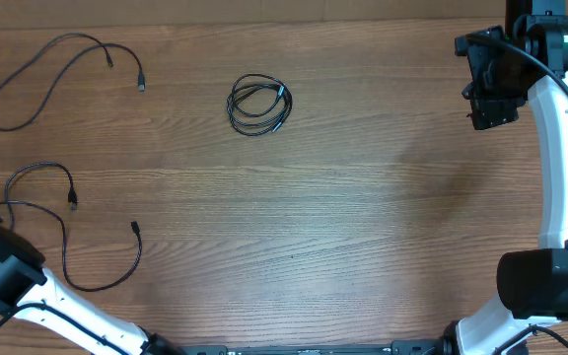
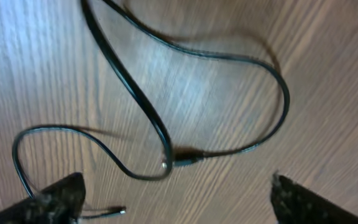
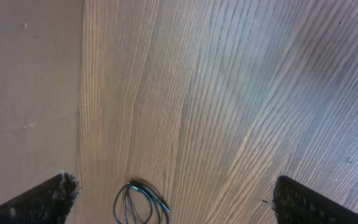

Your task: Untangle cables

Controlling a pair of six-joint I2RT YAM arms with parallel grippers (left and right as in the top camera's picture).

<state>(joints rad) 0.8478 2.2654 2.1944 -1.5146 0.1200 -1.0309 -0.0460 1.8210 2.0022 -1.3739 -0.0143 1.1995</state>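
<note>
Your left gripper (image 2: 174,202) hangs spread over a loose strand (image 2: 143,102); right gripper (image 3: 174,204) spread too. Coiled bundle (image 1: 232,106) sits up the middle (light, floppy, I'd judge): pinch one outer loop.

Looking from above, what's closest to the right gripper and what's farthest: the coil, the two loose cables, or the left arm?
From the right gripper, in the overhead view:
1. Coil, top middle.
2. Upper cable and lower cable, both far left; too close to call.
3. Left arm, bottom-left corner.
</note>
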